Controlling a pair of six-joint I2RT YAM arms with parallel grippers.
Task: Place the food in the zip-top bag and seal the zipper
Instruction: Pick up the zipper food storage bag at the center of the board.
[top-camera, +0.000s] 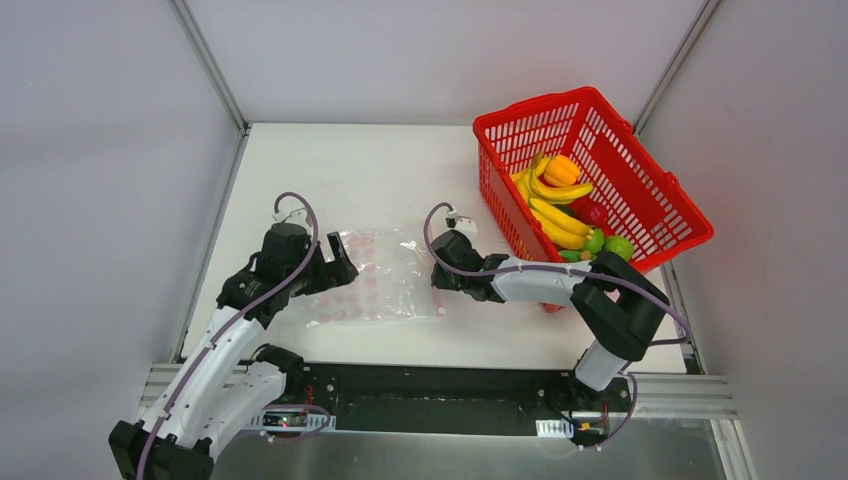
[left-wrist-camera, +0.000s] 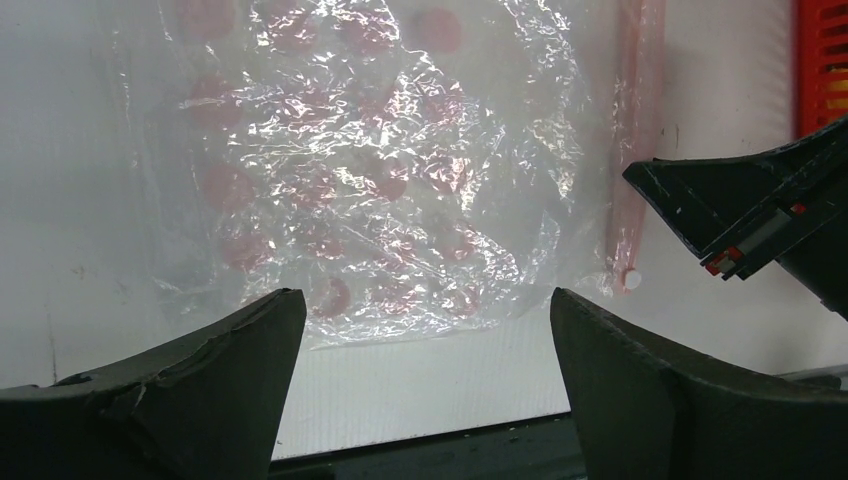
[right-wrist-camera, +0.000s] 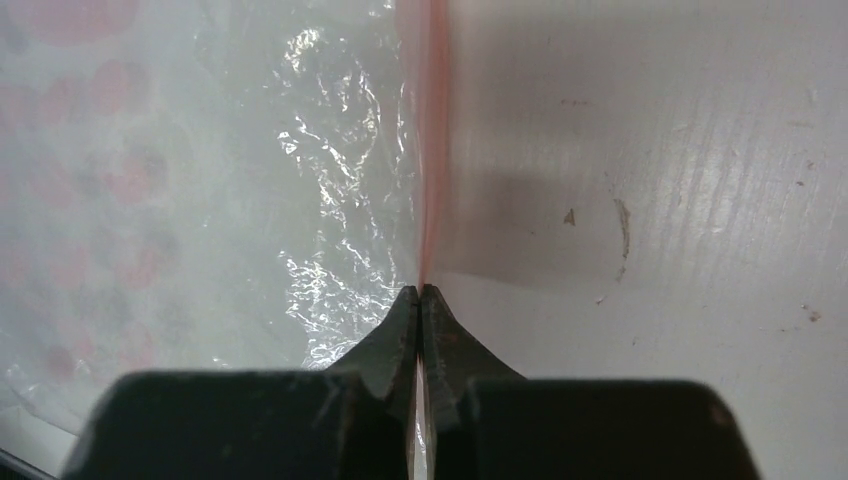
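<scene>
The zip-top bag (top-camera: 378, 282) lies flat on the white table between my arms, clear and crinkled with pale pink dots (left-wrist-camera: 370, 170). Its zipper (left-wrist-camera: 632, 150) is the pink strip along the bag's right edge. My right gripper (top-camera: 440, 285) is shut on that zipper (right-wrist-camera: 432, 150), its tips (right-wrist-camera: 420, 290) pinched together over the strip. At the bag's left end, my left gripper (top-camera: 330, 275) is open, its wide-apart fingers (left-wrist-camera: 425, 305) well above the bag and holding nothing. The food sits in the red basket: yellow bananas (top-camera: 555, 215), an orange (top-camera: 562, 170), a red piece (top-camera: 592, 212) and green pieces (top-camera: 618, 246).
The red lattice basket (top-camera: 655, 180) stands at the back right, tilted toward the wall. A small red bit (top-camera: 550, 307) shows on the table under my right forearm. My right gripper's dark body (left-wrist-camera: 740, 205) reaches into the left wrist view from the right. Grey walls enclose the table.
</scene>
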